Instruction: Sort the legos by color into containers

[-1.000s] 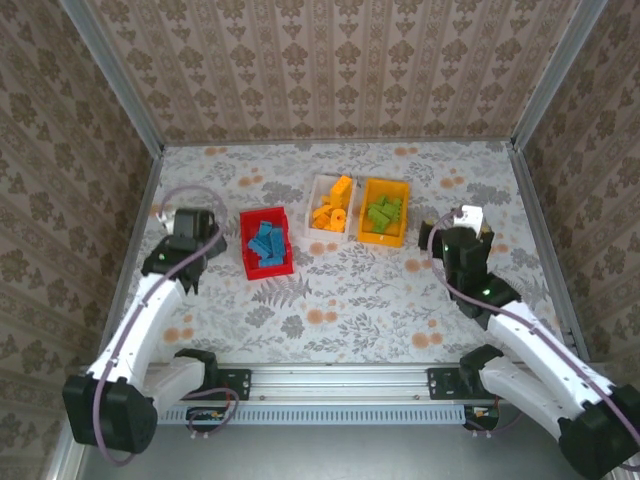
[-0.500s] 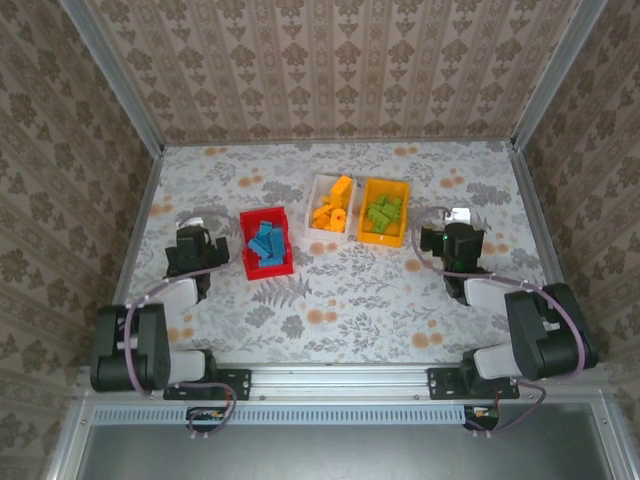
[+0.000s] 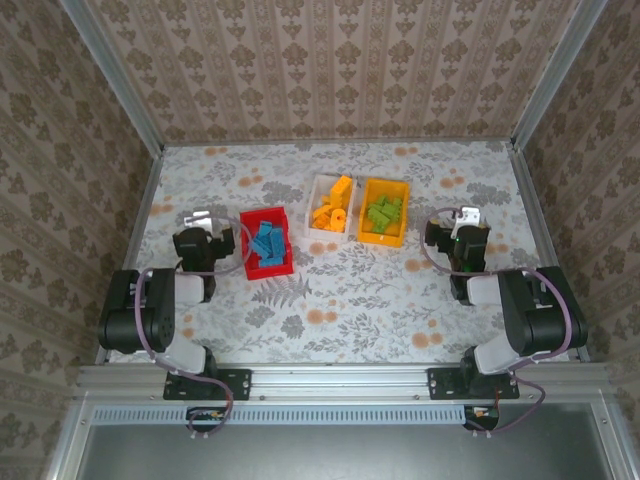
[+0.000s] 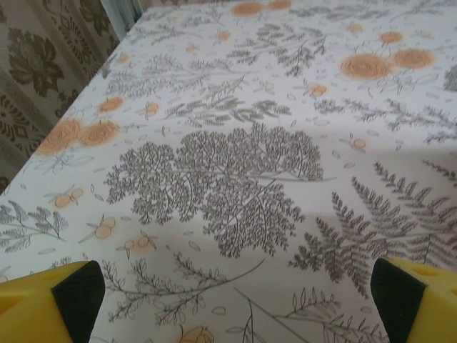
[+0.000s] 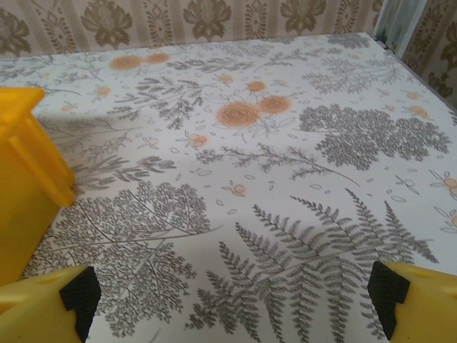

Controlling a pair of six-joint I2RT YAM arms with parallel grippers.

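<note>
Both arms have been brought forward and down since a second ago: the elbows that were back beyond the near edge are now over the sides of the counter [image 3: 350, 290], and the grippers are lower, while the three bins and their contents are left exactly where they were. In the top view the left arm [image 3: 140, 320] is gathered at the left side with its wrist head just beside the red bin [image 3: 268, 270], apart from it, and the right arm [image 3: 535, 320] is gathered at the right side with its wrist head near the orange-yellow bin [image 3: 381, 238], a strip of bare counter being left between them. The left fingers [image 4: 71, 300] are spread wide, their yellow, black-tipped ends being seen at the two lower corners of the left wrist view with only patterned counter between them; nothing is pinched. The right fingers [image 5: 400, 304] are spread just as wide and nothing is held there either; a wall of the orange-yellow bin is seen at the left edge of the right wrist view, beyond the left-hand fingertip. The bricks that can be seen are all lying inside the bins: the blue bricks [image 3: 266, 241] are heaped in the red bin, the orange bricks [image 3: 333, 210] are held in the white bin [image 3: 328, 232], and the green bricks [image 3: 383, 212] are held in the orange-yellow bin. The white and orange-yellow bins are set side by side, almost touching, at the middle of the counter, and the red bin is placed apart from them, to the left and slightly nearer the arms.
</note>
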